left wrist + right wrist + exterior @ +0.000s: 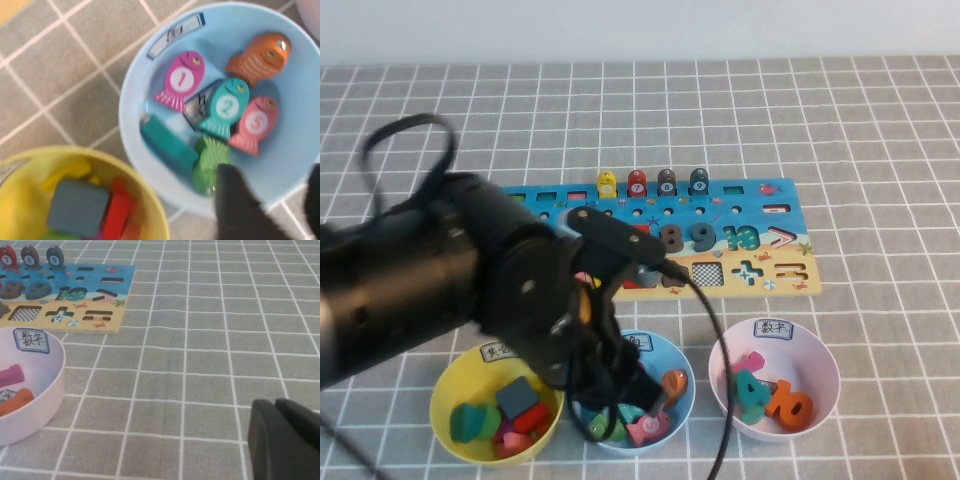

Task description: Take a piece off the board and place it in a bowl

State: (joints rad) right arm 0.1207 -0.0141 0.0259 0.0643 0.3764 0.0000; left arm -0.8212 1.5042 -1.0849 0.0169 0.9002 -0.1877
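Note:
The pale pink fish piece (255, 123), marked 5, lies inside the light blue bowl (131, 102) among a magenta, a teal, an orange and a green fish. In the high view the piece (648, 429) lies at the near side of the bowl (682, 362). My left gripper (272, 200) hangs open and empty over the bowl's near rim, apart from the piece; in the high view the left gripper (638, 392) is over the bowl. The board (765, 215) lies behind the bowls. My right gripper (282, 440) is shut and empty, low over bare table to the right of the board (75, 295).
A yellow bowl (445, 388) with shape blocks stands left of the blue bowl and shows in the left wrist view (150, 215). A pale pink bowl (823, 352) with number pieces stands right of it (56, 380). My left arm hides the board's left part.

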